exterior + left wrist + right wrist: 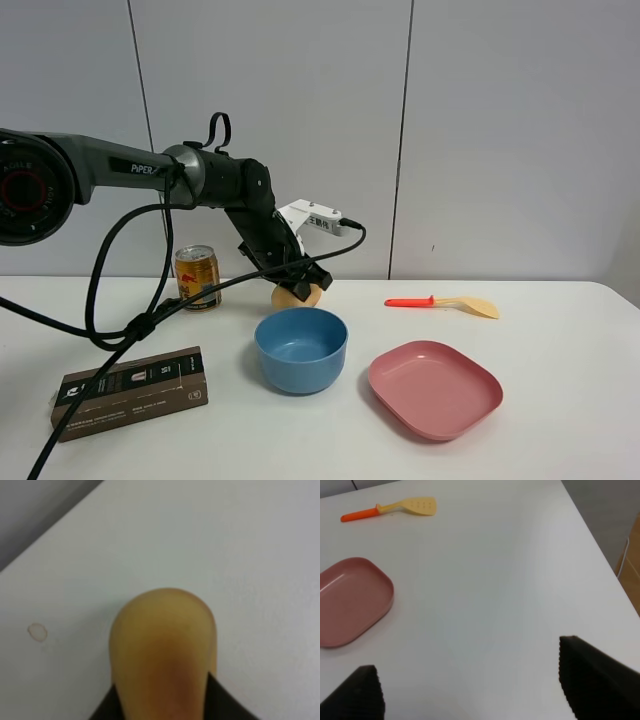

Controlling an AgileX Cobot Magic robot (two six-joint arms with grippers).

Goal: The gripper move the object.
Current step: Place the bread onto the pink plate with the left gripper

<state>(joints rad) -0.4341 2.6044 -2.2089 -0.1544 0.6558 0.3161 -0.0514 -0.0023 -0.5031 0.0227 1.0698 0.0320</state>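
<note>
The object [298, 296], a smooth tan-orange ball, is at the back of the white table, just behind the blue bowl [300, 372]. My left gripper [303, 283] reaches down from the left and is shut on it. In the left wrist view the object [162, 650] fills the middle, with a black finger [227, 709] on each side of it. I cannot tell whether it rests on the table or hangs just above it. My right gripper [470, 680] is open and empty over bare table; it does not show in the exterior view.
A gold can [197, 276] stands left of the object. A dark box [130, 390] lies at the front left under the arm's black cable [130, 330]. A pink plate [470, 420] sits right of the bowl. An orange-handled spatula [445, 302] lies at the back right.
</note>
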